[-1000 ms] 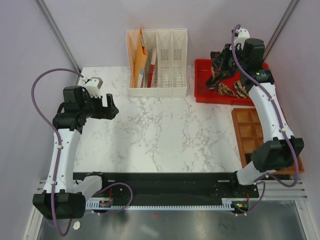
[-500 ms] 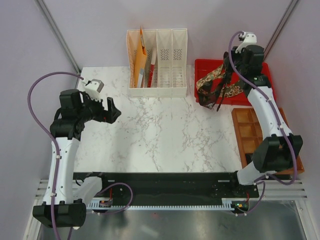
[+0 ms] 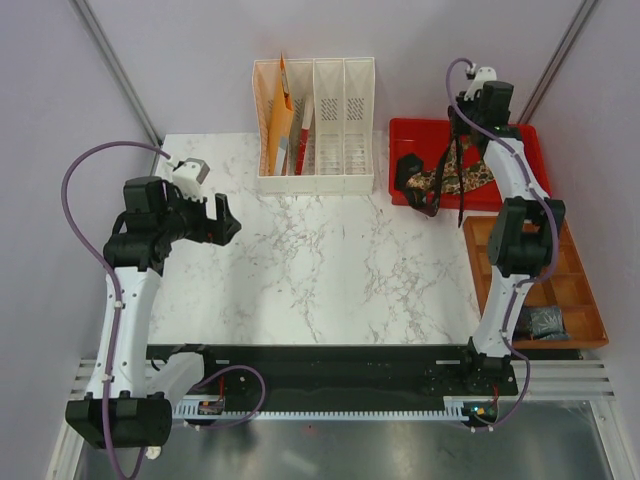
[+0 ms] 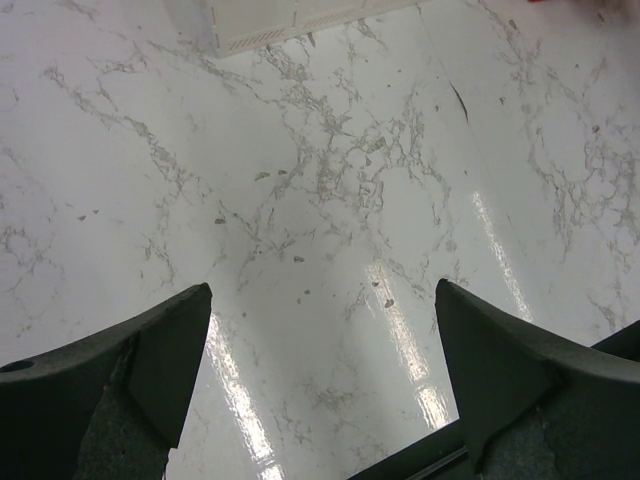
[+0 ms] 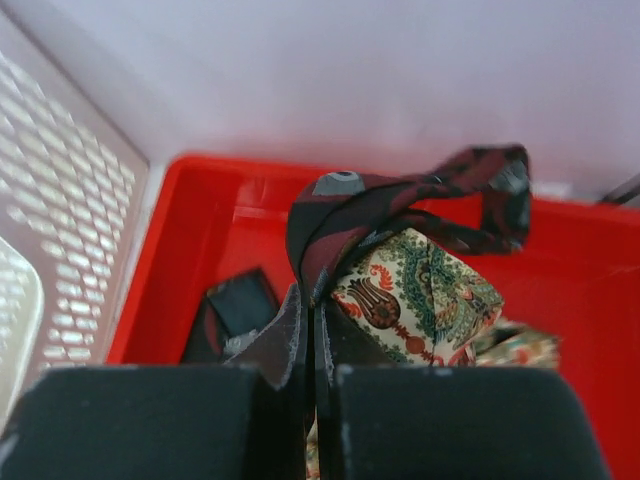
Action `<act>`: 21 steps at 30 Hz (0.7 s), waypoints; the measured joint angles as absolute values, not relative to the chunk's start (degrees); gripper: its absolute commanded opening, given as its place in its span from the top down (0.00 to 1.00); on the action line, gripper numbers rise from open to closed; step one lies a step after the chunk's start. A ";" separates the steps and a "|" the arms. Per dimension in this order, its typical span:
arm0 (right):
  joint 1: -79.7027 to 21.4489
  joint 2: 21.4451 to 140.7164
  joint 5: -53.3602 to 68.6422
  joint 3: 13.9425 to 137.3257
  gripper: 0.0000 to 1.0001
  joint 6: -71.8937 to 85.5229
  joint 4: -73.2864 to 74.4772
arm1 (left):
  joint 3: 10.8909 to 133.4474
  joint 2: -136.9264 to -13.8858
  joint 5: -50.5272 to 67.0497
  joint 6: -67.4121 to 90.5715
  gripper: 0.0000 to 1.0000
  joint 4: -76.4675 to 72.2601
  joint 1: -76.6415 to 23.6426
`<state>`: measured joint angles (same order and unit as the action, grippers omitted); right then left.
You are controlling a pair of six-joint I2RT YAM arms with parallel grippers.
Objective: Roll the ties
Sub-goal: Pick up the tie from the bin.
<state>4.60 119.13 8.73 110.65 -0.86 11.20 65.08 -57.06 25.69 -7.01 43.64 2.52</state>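
Note:
My right gripper (image 3: 462,128) hangs above the red bin (image 3: 410,130), shut on a dark maroon tie (image 3: 432,190) that dangles from it over the bin's left part. In the right wrist view the maroon tie (image 5: 400,195) rises from between the closed fingertips of the gripper (image 5: 312,300) and loops over a paisley tie (image 5: 430,290). The paisley tie (image 3: 472,180) is partly bunched in the bin. My left gripper (image 3: 228,218) hovers open over the left of the marble table, nothing between its fingers (image 4: 322,290).
A white file organizer (image 3: 315,125) holding orange folders (image 3: 280,120) stands at the back, left of the bin. A brown compartment tray (image 3: 510,260) lies on the right side with a small dark bundle (image 3: 545,322) in a near cell. The organizer's corner (image 4: 270,20) shows ahead of the left gripper.
The right gripper has come down and pulled back over the bin, holding the maroon tie. The left arm shifted only slightly.

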 measured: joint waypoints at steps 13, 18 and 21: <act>3.51 129.03 6.09 117.12 0.45 -2.63 27.49 | 64.69 -62.39 25.61 -6.98 0.00 43.81 2.52; 4.51 128.79 6.66 120.31 0.47 -0.23 27.97 | 64.69 -63.66 25.58 -6.98 0.00 43.70 2.52; 3.73 129.38 6.55 122.54 0.46 0.71 27.00 | 64.69 -64.86 25.52 -6.98 0.00 43.64 2.55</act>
<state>3.73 129.38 6.55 122.54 0.71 27.00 64.69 -64.86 25.52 -6.98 43.64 2.55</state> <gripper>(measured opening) 0.524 0.994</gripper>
